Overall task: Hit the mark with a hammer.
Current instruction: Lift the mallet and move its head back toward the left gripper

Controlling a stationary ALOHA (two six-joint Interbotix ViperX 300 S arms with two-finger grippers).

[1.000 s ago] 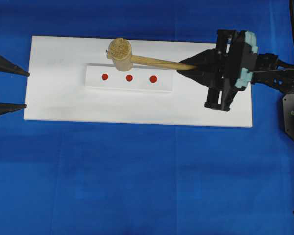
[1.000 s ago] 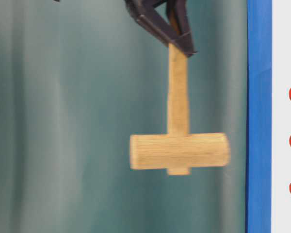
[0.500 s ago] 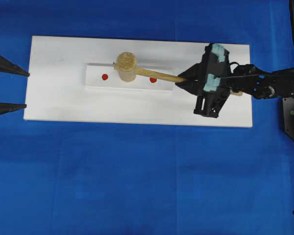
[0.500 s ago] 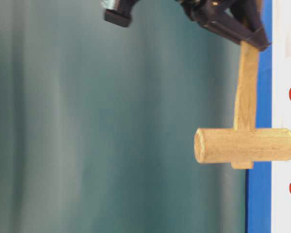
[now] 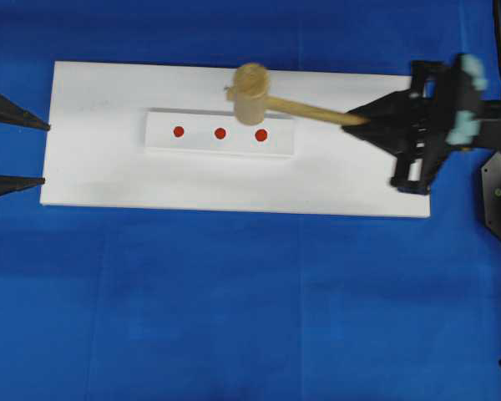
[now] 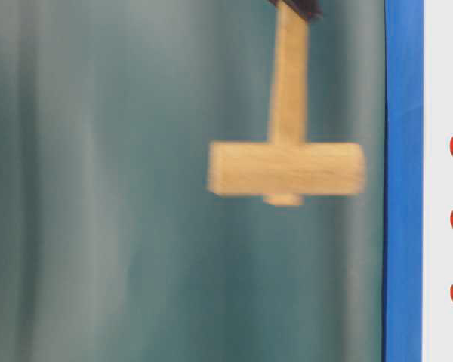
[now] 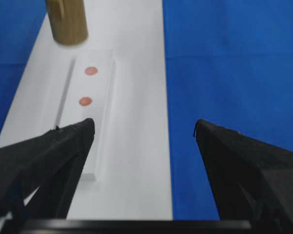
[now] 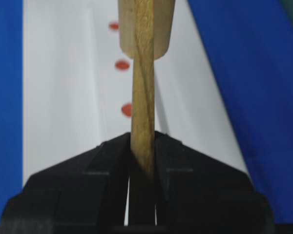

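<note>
No brand, label or legible writing appears on any item in these views. The hammer point(image 5: 271, 98) is carried above the white board point(image 5: 108, 180), its long axis running roughly left to right in the overhead view, tilted slightly: the head point(image 5: 251, 90) points toward the left side and sits over the far edge of the raised white strip point(image 5: 163, 142), the handle point(image 5: 313, 110) trailing rightward into the right gripper point(image 5: 366, 121). The head lies just beyond the right-hand red mark point(image 5: 261, 134), with the middle mark point(image 5: 220, 133) and left mark point(image 5: 179, 131) uncovered beside it. In the table-level view the hammer point(image 6: 287, 162) is blurred and stands clear of the board's surface, its cylindrical head crosswise to the handle. The right wrist view shows the handle point(image 8: 143, 97) running straight away from the camera, clamped at its near end between the jaws, which are clenched on the wood. The left gripper point(image 5: 43, 152) rests at the left edge of the board, its jaws spread wide and grasping nothing; the left wrist view shows both fingers point(image 7: 49, 146) apart over the board's end. The board rests on the blue counter point(image 5: 234, 301).
</note>
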